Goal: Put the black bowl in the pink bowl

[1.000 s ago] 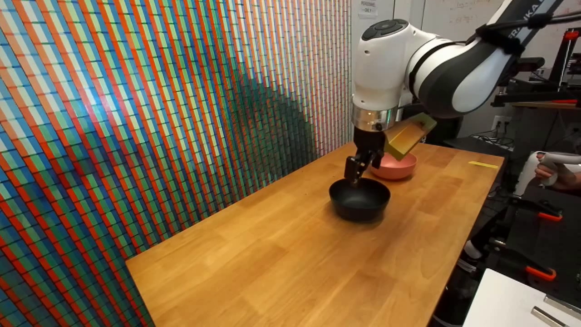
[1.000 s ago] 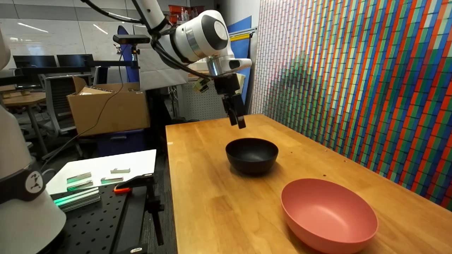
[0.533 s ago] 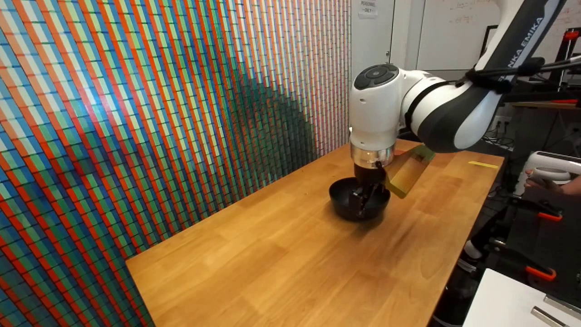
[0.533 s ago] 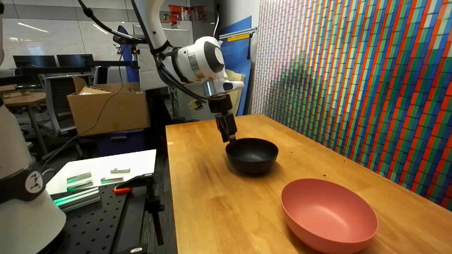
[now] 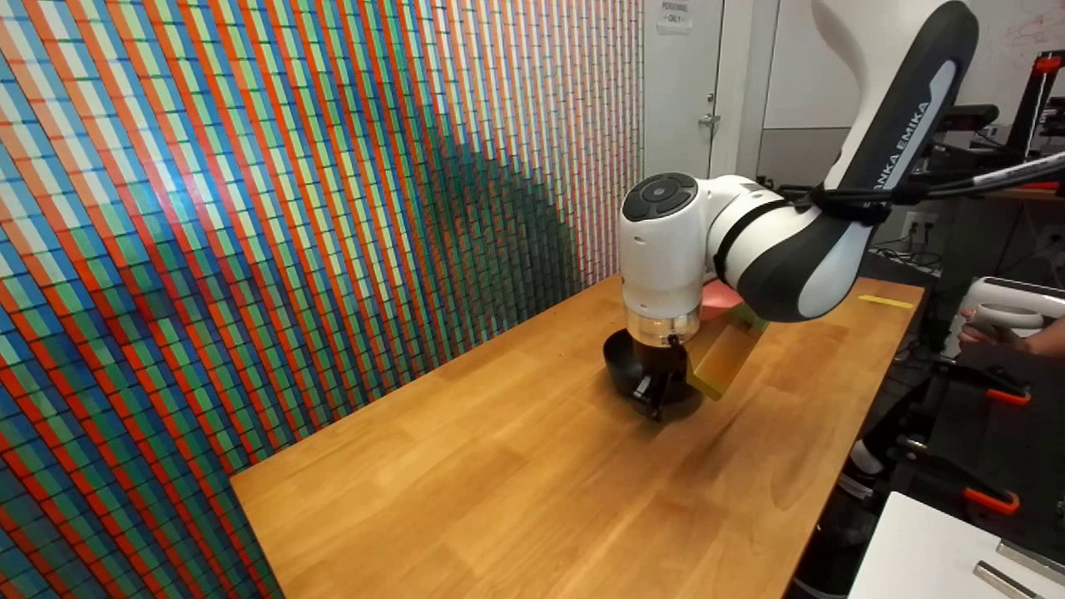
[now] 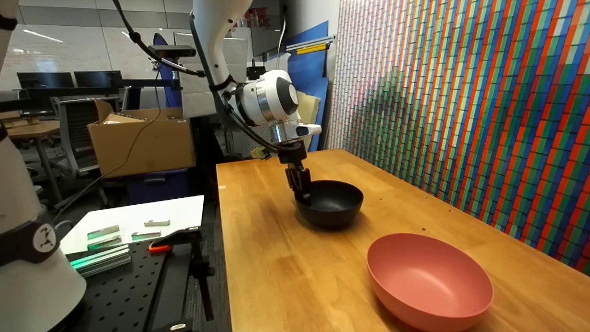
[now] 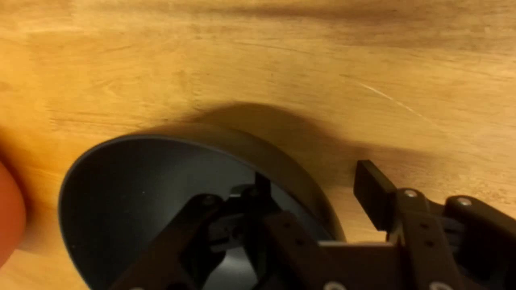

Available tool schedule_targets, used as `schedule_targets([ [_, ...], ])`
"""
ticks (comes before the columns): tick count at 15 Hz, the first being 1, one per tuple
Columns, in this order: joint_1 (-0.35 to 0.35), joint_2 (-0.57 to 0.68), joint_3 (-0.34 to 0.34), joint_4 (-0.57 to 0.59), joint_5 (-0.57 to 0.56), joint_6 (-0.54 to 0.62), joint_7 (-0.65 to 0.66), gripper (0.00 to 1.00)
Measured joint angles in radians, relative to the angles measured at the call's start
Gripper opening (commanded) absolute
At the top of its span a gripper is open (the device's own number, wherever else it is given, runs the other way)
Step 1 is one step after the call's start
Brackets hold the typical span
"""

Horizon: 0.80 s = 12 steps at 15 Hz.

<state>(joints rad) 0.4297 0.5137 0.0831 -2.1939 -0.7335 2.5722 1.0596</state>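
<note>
The black bowl [image 6: 334,210] stands upright on the wooden table; it also shows in an exterior view [image 5: 618,359], partly behind the gripper, and in the wrist view [image 7: 133,193]. My gripper [image 7: 314,186] is open astride its rim. One finger is inside the bowl close to the wall. The other finger is outside, with a gap of table between it and the bowl. In the exterior views the gripper [image 6: 303,196] is low at the bowl's edge [image 5: 651,401]. The pink bowl [image 6: 428,281] stands apart on the table, mostly hidden behind the arm in an exterior view [image 5: 720,298], its edge visible in the wrist view [image 7: 10,213].
A colourful tiled wall [image 6: 461,101] runs along one long side of the table [image 6: 272,276]. A white board [image 6: 143,216] with metal pieces lies beside the table. A cardboard box [image 6: 143,143] stands behind. A person's hand with a controller [image 5: 1011,320] shows at the side.
The gripper has come down from above the black bowl to its rim, with one finger now inside the bowl. Both bowls have stayed in place.
</note>
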Motion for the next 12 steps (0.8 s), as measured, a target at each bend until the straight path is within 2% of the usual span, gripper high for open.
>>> schedule_targets([
  [3,0.013,0.018,-0.014,0.023,0.0,0.007,0.0,0.05],
  [4,0.015,0.02,-0.017,0.029,0.0,0.007,0.0,0.0],
  [6,0.018,0.019,-0.023,0.042,0.0,0.007,0.0,0.01],
  [7,0.018,0.013,-0.028,0.046,0.0,0.003,0.0,0.04],
  [12,0.017,0.007,-0.046,0.058,-0.001,0.007,0.0,0.03],
])
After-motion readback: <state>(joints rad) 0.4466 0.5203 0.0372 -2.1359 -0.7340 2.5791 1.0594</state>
